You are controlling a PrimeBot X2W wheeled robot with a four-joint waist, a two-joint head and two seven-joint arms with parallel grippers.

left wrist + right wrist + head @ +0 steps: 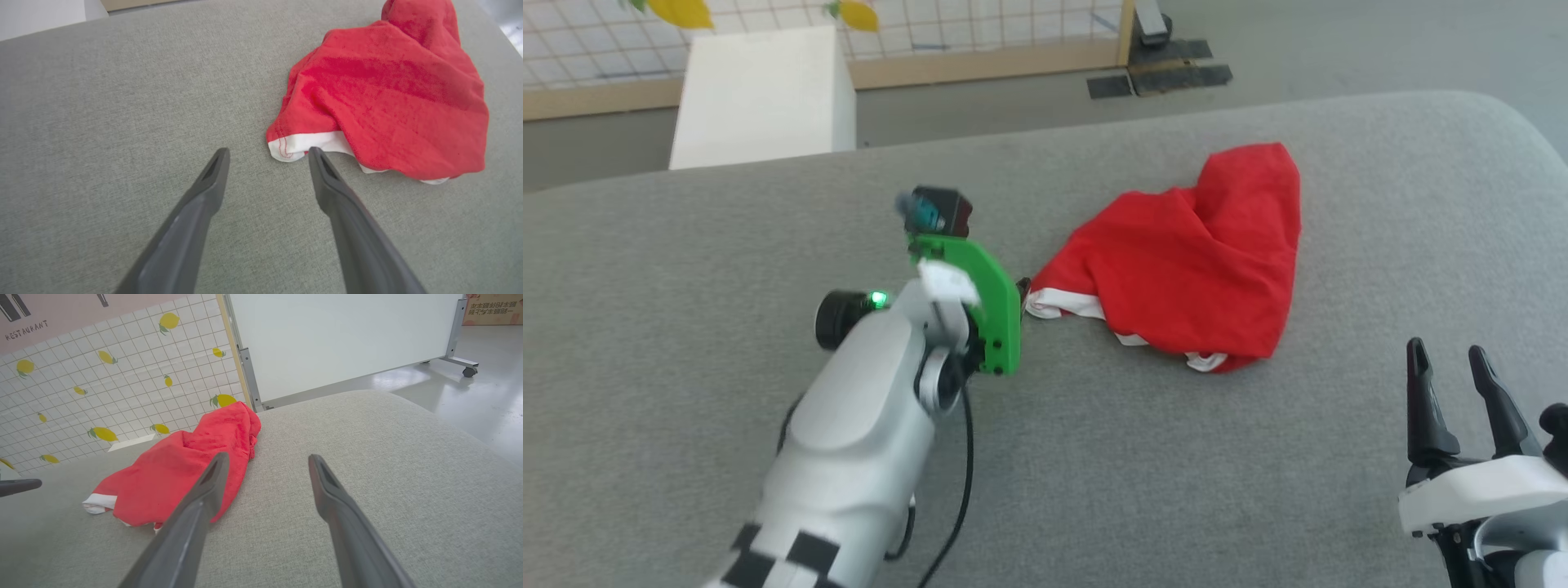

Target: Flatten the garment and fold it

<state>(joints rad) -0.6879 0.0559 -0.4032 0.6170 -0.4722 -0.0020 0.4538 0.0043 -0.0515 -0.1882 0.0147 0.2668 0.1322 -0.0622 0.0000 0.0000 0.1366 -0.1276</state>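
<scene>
grab the white corner first

red shorts [1201, 261] in a lumpy heap on the grey pad [686, 269], right of the middle of the head view and at the upper right of the left wrist view. not flat yet, not folded. left gripper [266, 152] wide open, holding nothing, one finger tip right at the white hem corner, touching or not hard to tell. right gripper [1447, 353] open too, holding nothing, low in the right corner of the head view, well apart from the heap. probably best to nudge over to get the corner between both fingers. go low, pinch the hem, hold tight, then pull slow toward the left of the head view.
</scene>
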